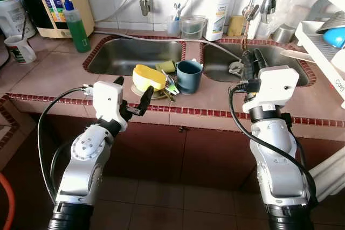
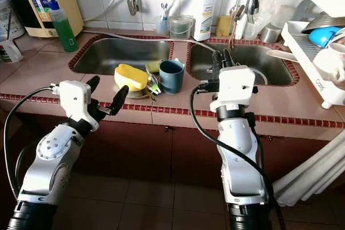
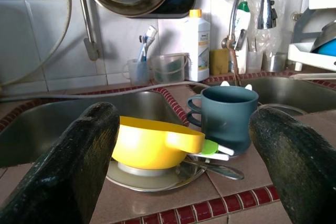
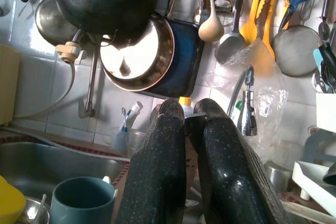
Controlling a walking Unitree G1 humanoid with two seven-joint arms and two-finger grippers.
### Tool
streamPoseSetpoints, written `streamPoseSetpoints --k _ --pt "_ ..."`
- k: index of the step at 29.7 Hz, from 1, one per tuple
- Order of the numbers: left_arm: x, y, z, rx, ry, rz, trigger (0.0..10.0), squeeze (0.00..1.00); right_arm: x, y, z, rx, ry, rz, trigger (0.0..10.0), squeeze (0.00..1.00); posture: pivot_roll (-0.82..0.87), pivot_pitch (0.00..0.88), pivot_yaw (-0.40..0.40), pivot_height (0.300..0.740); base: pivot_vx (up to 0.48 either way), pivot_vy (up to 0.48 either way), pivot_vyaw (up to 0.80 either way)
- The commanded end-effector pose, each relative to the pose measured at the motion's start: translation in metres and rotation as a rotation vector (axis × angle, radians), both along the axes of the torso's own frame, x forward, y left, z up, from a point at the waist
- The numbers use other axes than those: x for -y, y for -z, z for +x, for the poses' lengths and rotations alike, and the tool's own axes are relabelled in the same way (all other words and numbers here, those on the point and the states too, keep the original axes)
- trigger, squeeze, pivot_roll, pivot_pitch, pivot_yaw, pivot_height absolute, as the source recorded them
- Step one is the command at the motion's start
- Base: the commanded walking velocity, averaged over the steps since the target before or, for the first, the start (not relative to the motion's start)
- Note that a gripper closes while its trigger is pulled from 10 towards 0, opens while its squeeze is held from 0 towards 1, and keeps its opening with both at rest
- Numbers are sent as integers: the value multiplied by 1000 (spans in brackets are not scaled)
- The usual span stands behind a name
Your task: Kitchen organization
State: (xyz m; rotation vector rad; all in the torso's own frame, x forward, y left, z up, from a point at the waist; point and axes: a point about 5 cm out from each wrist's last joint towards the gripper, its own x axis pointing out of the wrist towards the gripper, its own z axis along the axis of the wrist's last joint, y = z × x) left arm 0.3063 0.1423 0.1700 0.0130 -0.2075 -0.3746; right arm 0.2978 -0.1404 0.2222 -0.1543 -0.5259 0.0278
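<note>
Tiled in pink with a dark red border, the kitchen bench [image 1: 59,74] carries a double steel sink [image 1: 135,52], and every place below is given relative to that sink. On the bench strip just in front of the sink's dividing wall stands a dark teal ceramic mug [image 1: 188,76]; close to it on the side of the left basin is a yellow plastic bowl [image 1: 148,76], lying on a shallow steel plate [image 3: 152,177] together with some cutlery [image 3: 215,163] that includes a green-handled piece.

My left gripper [image 1: 132,96] hovers at the bench edge in front of the left basin, its two black fingers [image 3: 79,161] spread wide and empty, framing bowl and mug in the wrist view. My right gripper [image 1: 252,63] is raised over the near rim of the right basin, fingers pressed together with a small dark thing between them.

Risks, as I judge them:
- Bowl, mug and cutlery are crowded, so a finger closing on the bowl may nudge the mug or scatter the cutlery.
- The bowl rests loosely on the plate and may slide or tip rather than be gripped.
- The stack sits close to the bench front, so a push toward me could send it to the floor.
</note>
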Motion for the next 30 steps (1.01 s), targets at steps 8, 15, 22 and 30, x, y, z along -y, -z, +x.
streamPoseSetpoints --k 8,15,22,30 --pt "1 -5 4 8 -5 -6 10000 0 -5 -8 2 16 -20 -1 10000 0 -186 0 26 740 0 0 0" --pt "2 -5 3 11 -4 -16 10000 0 -6 -6 2 7 -31 -4 10000 0 -180 0 18 740 220 0 0" --pt "6 -4 2 9 7 -22 10000 0 -8 -4 1 2 -40 -4 10000 0 -178 0 14 740 334 0 0" --pt "7 -5 3 12 9 -26 10000 0 -8 -5 1 6 -40 -7 10000 0 -187 0 16 740 353 0 0"
